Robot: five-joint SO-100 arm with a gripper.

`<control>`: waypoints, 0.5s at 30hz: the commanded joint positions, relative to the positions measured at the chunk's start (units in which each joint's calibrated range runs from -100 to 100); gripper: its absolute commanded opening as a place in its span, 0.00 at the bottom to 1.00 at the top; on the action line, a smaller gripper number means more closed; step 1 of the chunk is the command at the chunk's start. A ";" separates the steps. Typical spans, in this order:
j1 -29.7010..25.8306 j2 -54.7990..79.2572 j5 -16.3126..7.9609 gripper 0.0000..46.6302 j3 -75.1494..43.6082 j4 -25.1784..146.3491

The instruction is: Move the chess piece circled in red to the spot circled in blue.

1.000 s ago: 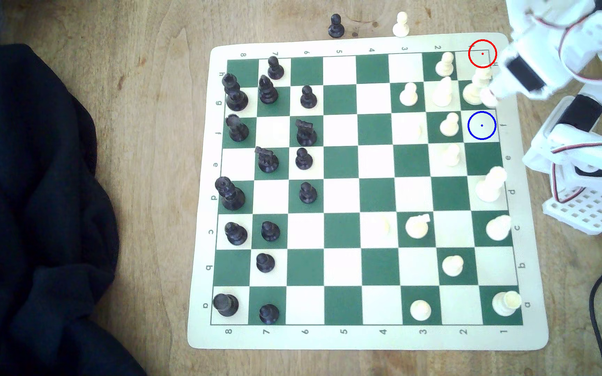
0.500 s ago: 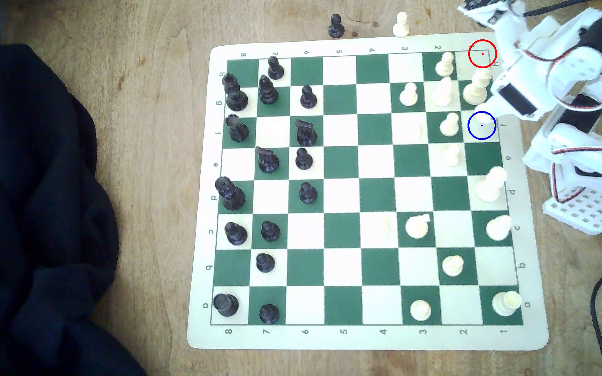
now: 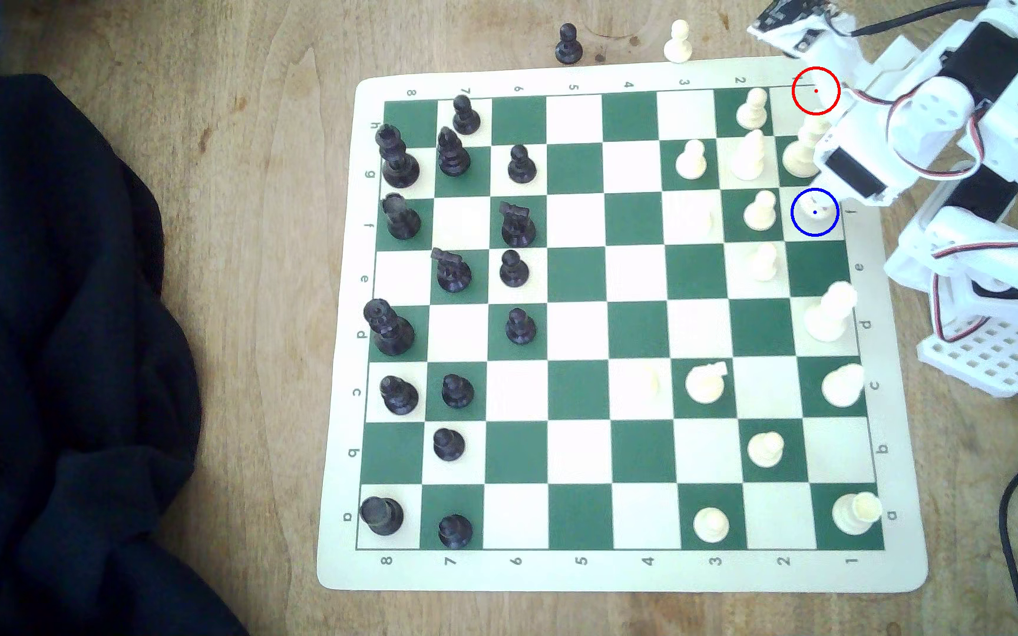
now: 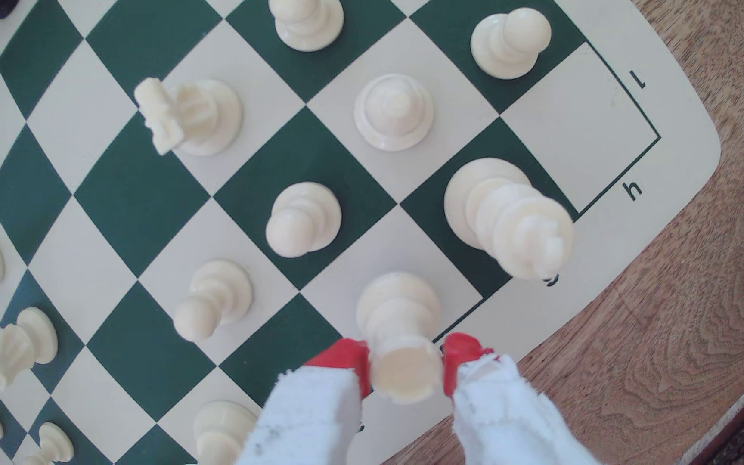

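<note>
Red-tipped fingers [image 4: 343,357] of the gripper [image 4: 406,364] press against opposite sides of the white rook [image 4: 399,313], closed on its notched, flat-topped head. The pads meet the crown rather than the narrower waist below. The rook hangs or stands upright over the blue-ringed square [image 3: 805,225] at the exterior view's right edge of the chessboard [image 3: 635,569]. Whether its base already touches the mat cannot be told, since the head hides it from above and glare washes it out in the exterior view.

Judging by its look, the rook is hollow moulded plastic: light, rigid and smooth, with nothing fragile about it. A light squeeze should carry it, though glossy sides could slip or twist between narrow pads. The crown is the widest part up top and gives two parallel faces, so the present hold looks sensible. A lower grip at the waist would be steadier but would crowd the neighbours.

Just left of it in the exterior view, a white pawn [image 4: 303,219] occupies the adjoining green square. On the next square farther along the edge stands the tall white king [image 4: 509,219], close to the gripper's side. It is top-heavy and likely to tip if brushed. Beyond the king lies the red-ringed corner square [image 3: 815,90], bare in the wrist view, with the wooden table [image 4: 674,313] past the mat's border.
</note>
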 commanded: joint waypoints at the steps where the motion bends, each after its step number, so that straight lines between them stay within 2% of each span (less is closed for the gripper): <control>1: 0.40 0.78 0.24 0.01 -0.72 -1.05; 15: 0.56 4.17 -0.10 0.01 0.18 -4.74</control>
